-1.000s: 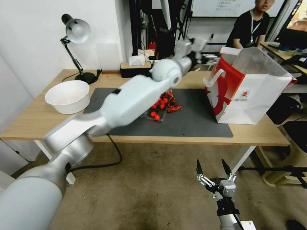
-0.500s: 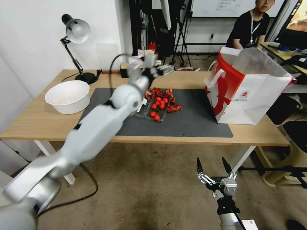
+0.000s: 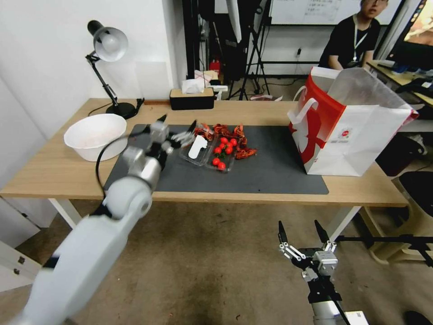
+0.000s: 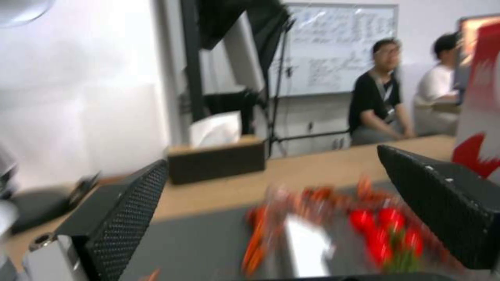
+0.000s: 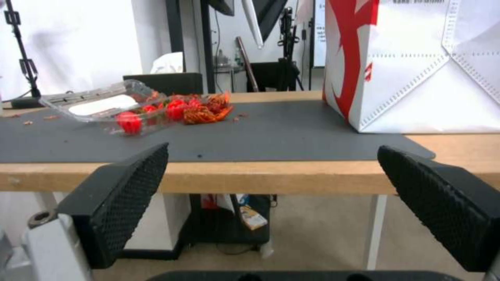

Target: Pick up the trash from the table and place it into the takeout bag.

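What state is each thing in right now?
left gripper: open, empty, over the mat beside the tray
right gripper: open, empty, below the table edge
tray: clear, lying on the mat, red bits in it
bowl: upright on the table
bag: standing, mouth open
lamp: upright at the table's back

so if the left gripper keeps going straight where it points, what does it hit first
Most likely nothing on the table; it would pass over the clear plastic tray of red food scraps on the grey mat: the left gripper, fingers open, points above it. Depth is unclear.
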You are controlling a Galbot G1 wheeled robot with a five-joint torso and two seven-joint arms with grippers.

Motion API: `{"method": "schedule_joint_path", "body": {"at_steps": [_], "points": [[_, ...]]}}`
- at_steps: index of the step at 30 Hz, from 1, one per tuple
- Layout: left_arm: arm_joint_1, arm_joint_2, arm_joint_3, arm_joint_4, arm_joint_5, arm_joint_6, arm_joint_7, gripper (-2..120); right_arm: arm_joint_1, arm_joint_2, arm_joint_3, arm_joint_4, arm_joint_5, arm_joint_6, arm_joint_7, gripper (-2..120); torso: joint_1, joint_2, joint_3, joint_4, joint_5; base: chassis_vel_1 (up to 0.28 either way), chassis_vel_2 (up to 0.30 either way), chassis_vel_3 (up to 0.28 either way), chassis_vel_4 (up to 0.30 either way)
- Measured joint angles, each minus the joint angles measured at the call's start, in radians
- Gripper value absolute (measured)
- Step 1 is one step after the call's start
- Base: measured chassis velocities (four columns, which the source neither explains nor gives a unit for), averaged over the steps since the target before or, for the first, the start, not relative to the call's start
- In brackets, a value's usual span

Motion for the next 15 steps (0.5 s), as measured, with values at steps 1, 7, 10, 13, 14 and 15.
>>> {"method": "schedule_joint_path", "body": {"at_steps": [1,7,10,13,14,15], "points": [[0.051,-0.011,-0.028,-0.014,0.029,-0.008,-0.003,100,0.000,-0.001,0.000,0.003,0.000,0.000,0.001,100,0.000,0.000,0.000,0.0001,-0.0002,0.000,0.000,0.000,0.000],[0.239,-0.073,-0.135,-0.081,0.173,-0.027,-0.027,100,0.001,-0.006,0.001,0.013,0.000,0.000,0.006,100,0.000,0.000,0.000,0.0002,0.0000,0.000,0.000,0.000,0.000],[0.338,-0.112,-0.178,-0.120,0.202,-0.027,-0.029,100,0.006,-0.008,0.005,0.017,0.002,0.000,0.014,100,0.000,0.000,0.000,-0.0001,0.0001,0.000,0.000,0.000,0.000],[0.429,-0.147,-0.218,-0.143,0.206,-0.028,-0.024,100,0.012,-0.009,0.012,0.021,0.007,-0.002,0.019,100,0.000,0.000,0.000,0.0001,0.0002,0.000,0.000,0.000,0.000],[0.458,-0.156,-0.230,-0.148,0.207,-0.033,-0.017,100,0.015,-0.009,0.014,0.021,0.010,-0.002,0.020,100,0.000,0.000,0.000,-0.0001,0.0001,0.000,0.000,0.000,0.000],[0.458,-0.156,-0.230,-0.148,0.207,-0.033,-0.017,100,0.015,-0.009,0.014,0.021,0.010,-0.002,0.020,100,0.000,0.000,0.000,-0.0001,0.0001,0.000,0.000,0.000,0.000]]}}
